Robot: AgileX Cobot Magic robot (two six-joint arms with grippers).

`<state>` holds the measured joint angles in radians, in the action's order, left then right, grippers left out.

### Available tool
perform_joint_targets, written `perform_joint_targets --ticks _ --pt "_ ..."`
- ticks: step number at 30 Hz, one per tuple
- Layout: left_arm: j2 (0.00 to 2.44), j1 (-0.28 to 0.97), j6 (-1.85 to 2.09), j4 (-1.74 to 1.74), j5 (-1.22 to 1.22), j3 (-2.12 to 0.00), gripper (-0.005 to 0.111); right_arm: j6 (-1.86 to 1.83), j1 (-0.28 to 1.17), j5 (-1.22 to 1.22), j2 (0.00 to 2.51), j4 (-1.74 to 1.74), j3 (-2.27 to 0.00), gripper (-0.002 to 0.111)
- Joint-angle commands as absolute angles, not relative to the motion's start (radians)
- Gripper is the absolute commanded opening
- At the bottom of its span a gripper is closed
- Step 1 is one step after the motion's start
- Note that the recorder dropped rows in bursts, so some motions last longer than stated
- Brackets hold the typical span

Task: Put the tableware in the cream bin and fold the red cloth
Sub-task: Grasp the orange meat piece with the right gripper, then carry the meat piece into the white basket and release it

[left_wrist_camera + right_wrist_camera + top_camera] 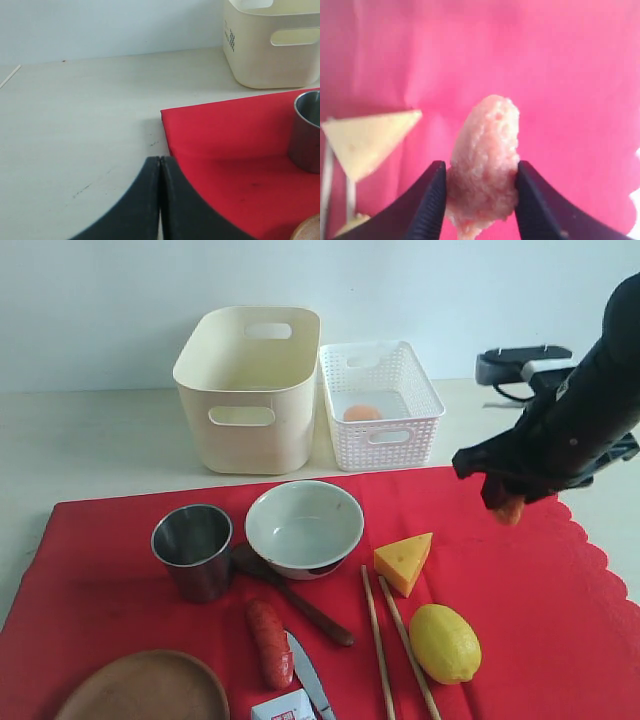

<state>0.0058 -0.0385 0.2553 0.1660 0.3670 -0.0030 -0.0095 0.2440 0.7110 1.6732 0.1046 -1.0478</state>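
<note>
— On the red cloth (520, 580), the steel cup (192, 550) and pale bowl (303, 527) are seen side by side; the cream bin (250, 390) is set behind, off the fabric.
— And beyond that?
— A pinkish lump (485, 150) is clamped in the right gripper (481, 167), made plain by its wrist view and the exterior view. The left gripper (160, 167), pressed together and empty, is shown only from its own wrist.

Red cloth (540, 600) spread flat over near tabletop, scalloped edge at right, faint creases. On it: steel cup (193, 548) upright, left-centre; pale green-white bowl (304, 526) just right of it. Dark wooden spoon (295, 605) lies btwn them, handle pointing near-right. Two wooden chopsticks (390, 640) side by side further right, running near-far. Metal knife (310, 678) at near edge, partly cropped. Brown wooden plate (145, 688) in near-left corner. Cream bin (250, 390) upright on bare table beyond cloth's far edge.
</note>
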Motion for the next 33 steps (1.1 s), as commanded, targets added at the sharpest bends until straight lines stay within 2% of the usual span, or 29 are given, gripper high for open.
perform_joint_targets --ticks 1,8,18,33 --pt "0.0 -0.041 0.255 0.163 0.359 0.0 0.0 -0.044 0.245 0.619 1.585 0.141 -1.053 0.0" --pt "0.0 -0.041 0.255 0.163 0.359 0.0 0.0 -0.22 0.245 0.49 1.605 0.278 -1.106 0.0" --pt "0.0 -0.041 0.255 0.163 0.359 0.0 0.0 -0.242 0.245 0.498 1.818 0.278 -1.374 0.0" --pt "0.0 -0.041 0.255 0.163 0.359 0.0 0.0 -0.38 0.245 0.607 2.265 0.278 -1.945 0.0"
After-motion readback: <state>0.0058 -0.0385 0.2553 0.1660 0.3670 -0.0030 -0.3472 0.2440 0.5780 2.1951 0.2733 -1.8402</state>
